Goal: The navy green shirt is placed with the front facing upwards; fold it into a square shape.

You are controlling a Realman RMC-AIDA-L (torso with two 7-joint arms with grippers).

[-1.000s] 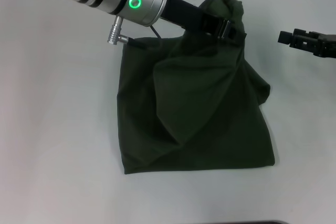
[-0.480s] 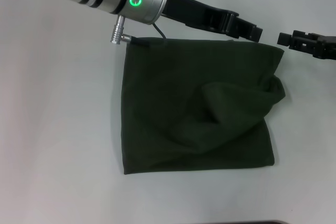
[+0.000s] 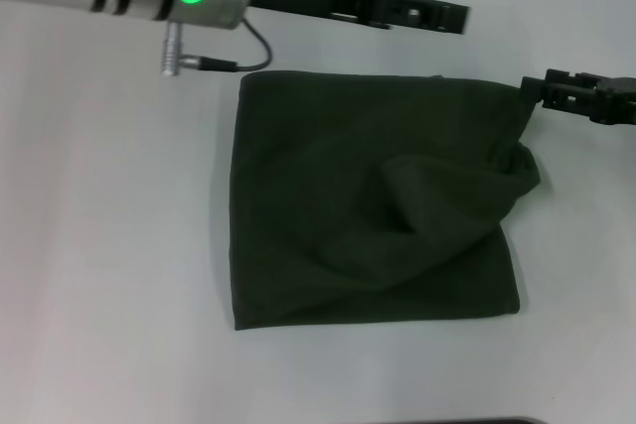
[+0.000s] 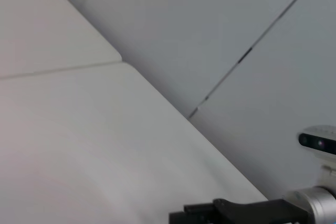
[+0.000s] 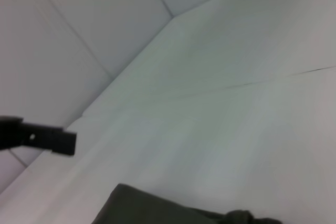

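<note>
The navy green shirt lies folded into a rough square on the white table, plain green side up, with a raised crease near its right edge. Its far edge also shows in the right wrist view. My left gripper hovers open and empty just beyond the shirt's far edge. From the right wrist it appears as a dark bar. My right gripper sits at the shirt's far right corner, and whether it touches the cloth is unclear. It also shows in the left wrist view.
A grey cable and plug hang from the left wrist just beyond the shirt's far left corner. Bare white table surrounds the shirt. The table's far edge meets pale wall panels.
The left gripper carried the lifted shirt layer to the far edge, let it go, then drew back left and away. The right gripper moved slightly nearer, to the shirt's far right corner.
</note>
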